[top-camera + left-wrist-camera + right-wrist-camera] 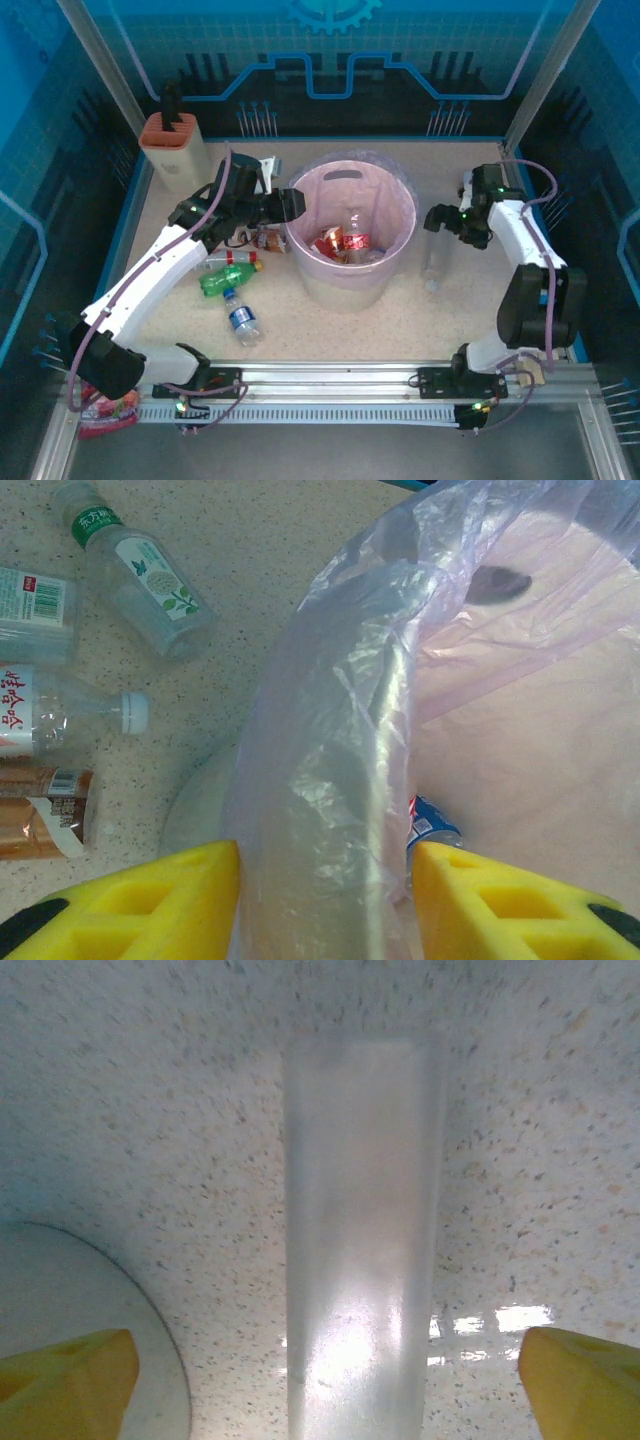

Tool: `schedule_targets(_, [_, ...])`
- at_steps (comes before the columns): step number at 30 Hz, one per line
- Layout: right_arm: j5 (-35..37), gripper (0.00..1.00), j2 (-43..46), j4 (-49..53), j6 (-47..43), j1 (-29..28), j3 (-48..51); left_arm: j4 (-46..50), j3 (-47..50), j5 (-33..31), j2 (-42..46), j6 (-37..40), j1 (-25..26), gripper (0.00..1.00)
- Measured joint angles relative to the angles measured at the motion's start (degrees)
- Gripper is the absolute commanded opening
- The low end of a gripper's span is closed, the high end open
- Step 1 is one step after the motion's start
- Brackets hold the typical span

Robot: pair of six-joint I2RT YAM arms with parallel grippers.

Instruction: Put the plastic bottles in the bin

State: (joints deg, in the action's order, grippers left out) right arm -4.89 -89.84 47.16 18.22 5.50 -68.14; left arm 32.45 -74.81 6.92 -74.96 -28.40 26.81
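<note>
At mid-table stood the bin, a big pale bucket w/ a thin pink bag folded over its rim. The bag was soft and crinkly. The bucket was prob. light, so a bump could shift it. The left gripper was half open over the bag-covered rim at the bin's left side, one yellow finger outside and the other inside. In the bin were at least two red-label bottles, a clear one beside them, and a blue-label bit low down by the inner finger; I couldn't count more.

Right of the bin, apart from it, a clear bottle lay on the table. The right gripper hung over it, fingers spread wide w/ nothing in them and not touching it. The bottle looked empty, so prob. very light, thin-walled, smooth and slippery. A hard squeeze would dent it or squirt it out, so best taken across the mid-body.

Left of the bin lay a green bottle, a red-label one, an amber one and a blue-label one. All looked just as light and crushable.
</note>
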Motion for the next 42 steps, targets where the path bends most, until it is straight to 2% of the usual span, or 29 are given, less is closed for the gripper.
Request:
schedule_targets(6, [2.5,0.98,-8.0,-0.3,0.4,-2.0,0.0,0.0,0.0,0.0,0.0,0.0,0.0,0.51])
schedule_targets(9, [3.0,0.89,-10.5,-1.1,0.5,-2.3,0.0,0.0,0.0,0.0,0.0,0.0,0.0,0.51])
schedule_targets(13, [3.5,0.68,-11.4,-1.7,0.3,-2.4,0.1,0.0,0.0,0.0,0.0,0.0,0.0,0.51])
schedule_targets(15, [4.0,0.61,-11.4,-1.5,-0.2,-2.4,-0.1,0.0,0.0,0.0,0.0,0.0,0.0,0.51])
schedule_targets(22, [4.9,0.56,-9.1,3.4,-1.9,-1.9,-4.8,0.0,0.0,0.0,-0.6,0.0,0.0,0.52])
schedule_targets(29, [1.8,0.54,-0.8,12.0,-4.9,-0.5,-21.2,-1.0,0.0,0.4,-1.8,0.0,0.0,0.53])
schedule_targets(35, [-6.4,0.53,6.5,16.3,-5.2,-1.3,-37.9,-1.5,0.0,0.9,-2.1,0.0,0.0,0.53])
schedule_targets(37, [-7.4,0.53,7.5,17.4,-5.2,-4.0,-43.7,-1.5,0.0,0.9,-2.1,0.0,0.0,0.54])
schedule_targets(42, [-9.6,0.53,6.3,18.9,-5.4,-17.0,-55.5,-1.1,-0.4,0.9,-2.1,0.3,0.0,0.57])
